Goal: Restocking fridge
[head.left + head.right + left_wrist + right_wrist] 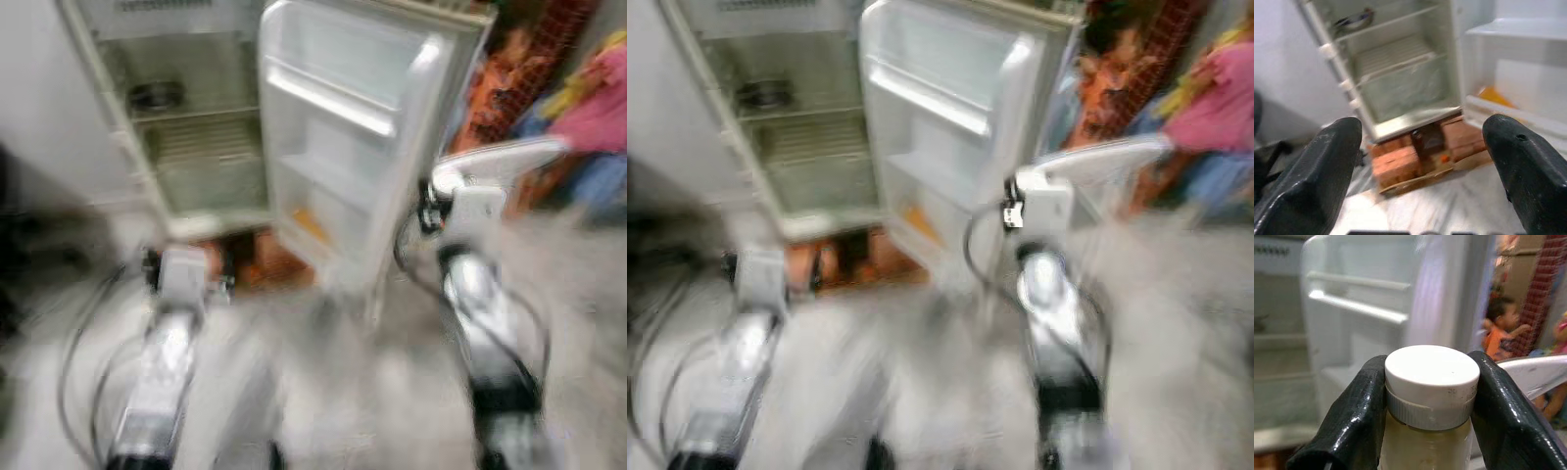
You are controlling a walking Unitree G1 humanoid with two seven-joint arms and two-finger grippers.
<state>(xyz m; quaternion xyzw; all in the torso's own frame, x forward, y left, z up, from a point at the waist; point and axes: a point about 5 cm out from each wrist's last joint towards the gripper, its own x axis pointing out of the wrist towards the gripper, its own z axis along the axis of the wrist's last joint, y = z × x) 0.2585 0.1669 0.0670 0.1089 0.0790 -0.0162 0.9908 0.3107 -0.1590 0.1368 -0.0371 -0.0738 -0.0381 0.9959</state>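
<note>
I am clenching my right end effector point(1427, 396) around a white-capped bottle point(1427, 382), holding it up before the open fridge point(196, 147) and its door point(343, 127). My left end effector point(1425, 161), fingers spread and released, is pointing toward the fridge's brick base point(1415, 152).

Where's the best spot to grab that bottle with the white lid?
Just under the white cap, one finger on each side. The cap is wider than the neck, so it likely stops the bottle slipping down. The right hand holds it that way now, facing the open fridge door.
</note>
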